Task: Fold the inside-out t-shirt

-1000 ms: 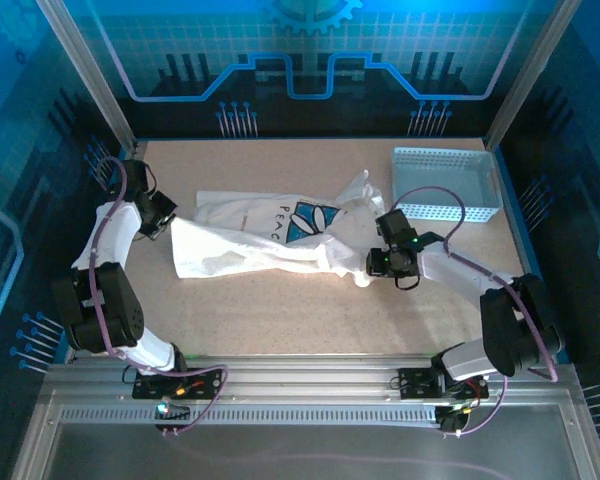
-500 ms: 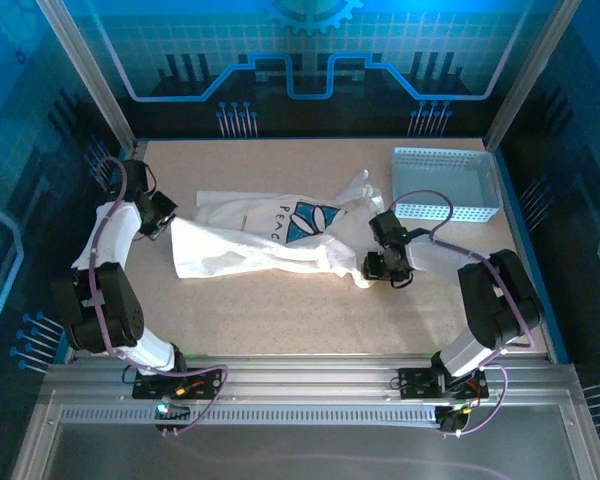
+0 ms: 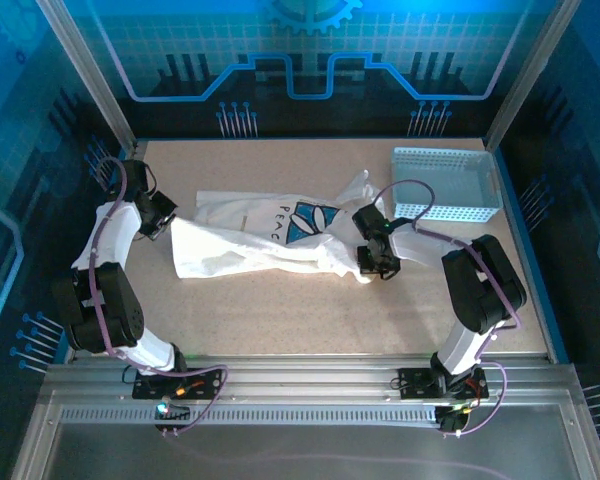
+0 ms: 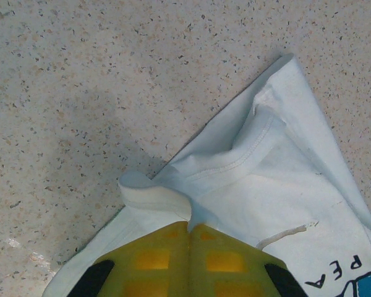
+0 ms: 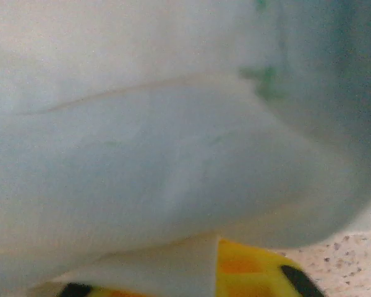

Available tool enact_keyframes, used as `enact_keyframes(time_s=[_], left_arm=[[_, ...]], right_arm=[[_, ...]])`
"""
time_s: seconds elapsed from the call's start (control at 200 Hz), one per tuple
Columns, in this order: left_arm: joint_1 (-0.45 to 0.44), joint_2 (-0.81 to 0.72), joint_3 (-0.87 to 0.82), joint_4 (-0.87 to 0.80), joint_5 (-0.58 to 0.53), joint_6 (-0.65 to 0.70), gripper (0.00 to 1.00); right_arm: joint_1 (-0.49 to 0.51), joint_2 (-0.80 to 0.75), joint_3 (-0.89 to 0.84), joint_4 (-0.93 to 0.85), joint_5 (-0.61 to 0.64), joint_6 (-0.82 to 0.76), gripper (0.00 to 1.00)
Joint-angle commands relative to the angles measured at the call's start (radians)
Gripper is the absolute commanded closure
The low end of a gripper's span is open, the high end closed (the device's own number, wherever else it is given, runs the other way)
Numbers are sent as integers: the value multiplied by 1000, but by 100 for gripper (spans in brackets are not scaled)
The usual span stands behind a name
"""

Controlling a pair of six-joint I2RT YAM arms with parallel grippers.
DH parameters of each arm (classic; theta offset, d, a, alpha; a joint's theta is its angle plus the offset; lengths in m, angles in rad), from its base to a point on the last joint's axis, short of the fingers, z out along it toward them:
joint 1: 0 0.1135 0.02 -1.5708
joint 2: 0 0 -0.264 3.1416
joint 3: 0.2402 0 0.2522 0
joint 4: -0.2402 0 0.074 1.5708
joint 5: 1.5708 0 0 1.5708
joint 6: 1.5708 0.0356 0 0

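T-shirt (image 3: 242, 250) lies bunched on the counter (image 3: 280, 320), long axis running straight from one arm to the other: left jaws pinch one end, right jaws clamp the opposite end.

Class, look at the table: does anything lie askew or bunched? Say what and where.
The t-shirt lies twisted and rumpled across the table, not flat; its right end is bunched near the basket. The left gripper and right gripper each pinch an end.

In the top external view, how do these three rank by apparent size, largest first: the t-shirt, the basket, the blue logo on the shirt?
1. t-shirt, clearly largest
2. basket
3. blue logo, smallest
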Motion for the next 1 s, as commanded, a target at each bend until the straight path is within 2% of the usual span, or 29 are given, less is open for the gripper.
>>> enact_keyframes(time_s=[0.0, 0.155, 0.25, 0.35, 0.44, 0.695, 0.89, 0.995], left_arm=[[12, -15, 12, -18, 22, 17, 100], [13, -48, 17, -21, 24, 18, 100], [15, -114, 17, -17, 23, 17, 100], [15, -209, 29, -18, 39, 11, 100], [15, -310, 51, -25, 57, -1, 100], [17, -549, 206, -64, 83, -19, 100], [18, -656, 389, -117, 79, -27, 100], [17, -679, 469, -123, 79, -40, 100]], right_arm=[[5, -22, -6, -34, 47, 10, 100], [-9, -262, -17, -102, 78, -13, 100], [-37, -469, 15, -172, 25, -52, 100], [-77, -655, 121, -263, -49, -71, 100], [-123, -741, 267, -347, -118, -76, 100], [-171, -746, 781, -515, -191, -101, 100], [-171, -640, 1267, -630, -237, -124, 100], [-172, -559, 1474, -683, -271, -128, 100]])
